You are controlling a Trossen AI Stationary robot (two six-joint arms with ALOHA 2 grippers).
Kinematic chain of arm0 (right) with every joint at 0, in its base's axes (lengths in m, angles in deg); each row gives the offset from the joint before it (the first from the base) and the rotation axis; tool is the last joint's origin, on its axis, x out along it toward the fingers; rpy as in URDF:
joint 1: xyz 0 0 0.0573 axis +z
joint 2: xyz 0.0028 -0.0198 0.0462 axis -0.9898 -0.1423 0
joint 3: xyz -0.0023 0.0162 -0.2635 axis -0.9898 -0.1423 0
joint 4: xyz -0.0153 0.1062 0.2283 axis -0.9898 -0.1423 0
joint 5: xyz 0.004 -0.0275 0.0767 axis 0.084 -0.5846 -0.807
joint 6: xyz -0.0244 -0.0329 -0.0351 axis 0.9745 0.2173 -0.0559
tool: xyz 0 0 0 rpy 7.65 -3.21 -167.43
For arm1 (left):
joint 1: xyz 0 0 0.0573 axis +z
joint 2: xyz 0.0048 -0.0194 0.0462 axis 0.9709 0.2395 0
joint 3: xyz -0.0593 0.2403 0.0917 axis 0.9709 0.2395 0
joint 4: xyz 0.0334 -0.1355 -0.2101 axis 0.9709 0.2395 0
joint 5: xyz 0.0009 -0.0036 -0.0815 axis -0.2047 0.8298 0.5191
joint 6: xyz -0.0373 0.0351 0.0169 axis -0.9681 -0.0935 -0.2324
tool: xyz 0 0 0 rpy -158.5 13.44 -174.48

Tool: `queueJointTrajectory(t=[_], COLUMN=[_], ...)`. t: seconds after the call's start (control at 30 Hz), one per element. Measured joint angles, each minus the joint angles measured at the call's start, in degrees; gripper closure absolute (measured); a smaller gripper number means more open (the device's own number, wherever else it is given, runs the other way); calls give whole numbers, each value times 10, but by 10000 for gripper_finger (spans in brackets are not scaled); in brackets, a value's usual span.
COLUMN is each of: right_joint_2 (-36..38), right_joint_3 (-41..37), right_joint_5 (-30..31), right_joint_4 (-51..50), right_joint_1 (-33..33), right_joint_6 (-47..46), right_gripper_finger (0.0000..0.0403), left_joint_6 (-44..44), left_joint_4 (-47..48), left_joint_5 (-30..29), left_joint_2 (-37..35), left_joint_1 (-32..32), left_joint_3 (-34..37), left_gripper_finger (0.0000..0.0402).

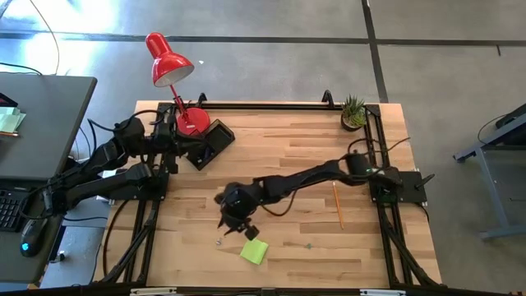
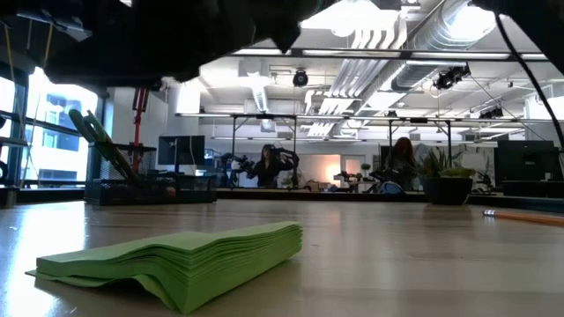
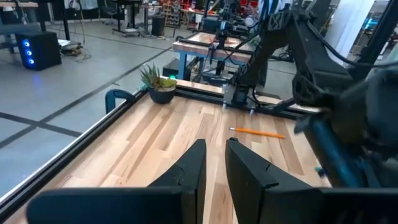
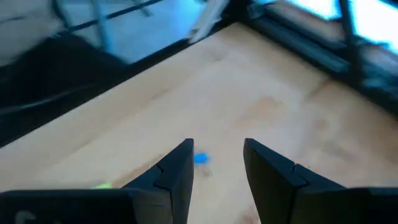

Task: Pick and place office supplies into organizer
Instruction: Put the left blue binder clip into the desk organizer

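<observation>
Looking down, the right gripper (image 1: 236, 224) hovers beside the lime-green sticky-note pad (image 1: 255, 251), the organizer (image 1: 209, 142) sitting far off by the left gripper (image 1: 182, 149). Right wrist view: its fingers (image 4: 176, 169) spread apart, empty, over a small blue piece (image 4: 201, 158). Left wrist view: fingers (image 3: 192, 165) narrowly parted, holding nothing.

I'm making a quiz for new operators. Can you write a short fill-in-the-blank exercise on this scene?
1. The sticky-note pad is lime-____.
2. The right gripper hovers with its fingers ____.
3. The orange pencil lies flat on the ____.
4. The organizer sits beside the red ____.

Missing words: green; open; table; lamp
</observation>
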Motion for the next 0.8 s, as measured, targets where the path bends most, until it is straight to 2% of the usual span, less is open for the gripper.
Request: queueJointTrajectory(t=[0.13, 0.27, 0.8], right_joint_2=[-60, -97, -112], right_joint_3=[71, 105, 103], right_joint_5=[-46, -43, -43], right_joint_4=[-46, -52, -10], right_joint_1=[0, 0, 10], right_joint_6=[2, 15, 38], right_gripper_finger=[269, 269, 269], left_joint_6=[1, 2, 1], left_joint_4=[7, 8, 49], left_joint_5=[0, 0, -16], left_joint_2=[0, 0, 0], left_joint_1=[0, 0, 0], left_joint_3=[0, 0, 0], left_gripper_finger=[357, 357, 357])
